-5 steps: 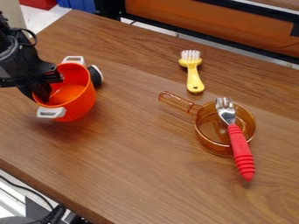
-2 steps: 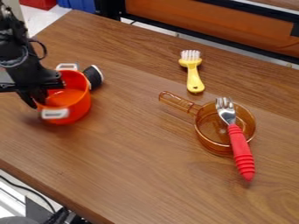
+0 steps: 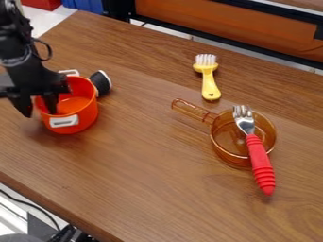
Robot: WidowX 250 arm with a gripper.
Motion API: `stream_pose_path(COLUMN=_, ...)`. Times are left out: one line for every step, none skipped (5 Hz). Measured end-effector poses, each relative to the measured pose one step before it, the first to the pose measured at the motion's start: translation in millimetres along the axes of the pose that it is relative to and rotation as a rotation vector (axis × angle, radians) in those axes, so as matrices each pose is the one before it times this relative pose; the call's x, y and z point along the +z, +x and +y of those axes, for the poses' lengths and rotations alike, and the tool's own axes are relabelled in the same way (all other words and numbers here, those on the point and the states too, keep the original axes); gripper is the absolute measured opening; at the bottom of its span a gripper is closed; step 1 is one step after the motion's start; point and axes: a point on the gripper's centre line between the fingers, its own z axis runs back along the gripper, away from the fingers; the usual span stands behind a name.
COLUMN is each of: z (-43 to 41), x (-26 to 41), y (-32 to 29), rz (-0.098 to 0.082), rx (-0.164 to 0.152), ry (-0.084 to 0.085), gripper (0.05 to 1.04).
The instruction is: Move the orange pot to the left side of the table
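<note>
At the table's left side the orange pot (image 3: 85, 109) stands upright, with one white handle facing the near side and the other at the back. Over its left wall is my gripper (image 3: 38, 113), its fingers spread apart: one hangs outside the pot on the left, the other reaches down inside. The pot's left rim lies between them, partly hidden by the gripper. The wooden table (image 3: 145, 175) extends to the right of the pot.
A black and white cup-like object (image 3: 101, 83) lies right behind the pot. Farther right are a yellow brush (image 3: 208, 80) and a clear amber pan (image 3: 224, 146) with a red-handled fork (image 3: 259, 158) across it.
The pot has gone from tilted to upright, settling slightly to the left. My gripper's fingers have opened around its left wall, letting go of it.
</note>
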Motion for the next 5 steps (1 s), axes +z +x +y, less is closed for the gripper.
stream_pose_path(z=-1.54, x=17.16, y=2.87, rz=0.0071, rx=0.0118, ry=-0.0165, gripper=0.947)
stream_pose_path(z=-3.29, x=25.97, y=8.57, rz=-0.0969, rx=0.0214, ry=-0.0023, gripper=0.998)
stream_pose_path(z=-10.76, x=10.07, y=-4.34, rz=0.0322, rx=0.0381, ry=0.0102, gripper=0.998)
stream_pose_path(z=-18.83, x=6.75, y=-11.71, rz=0.0207, rx=-0.0148, ry=0.0232, gripper=0.998)
stream_pose_path(z=-23.75, x=2.65, y=-13.68, rz=0.0584, rx=-0.0013, ry=-0.0135, gripper=0.998)
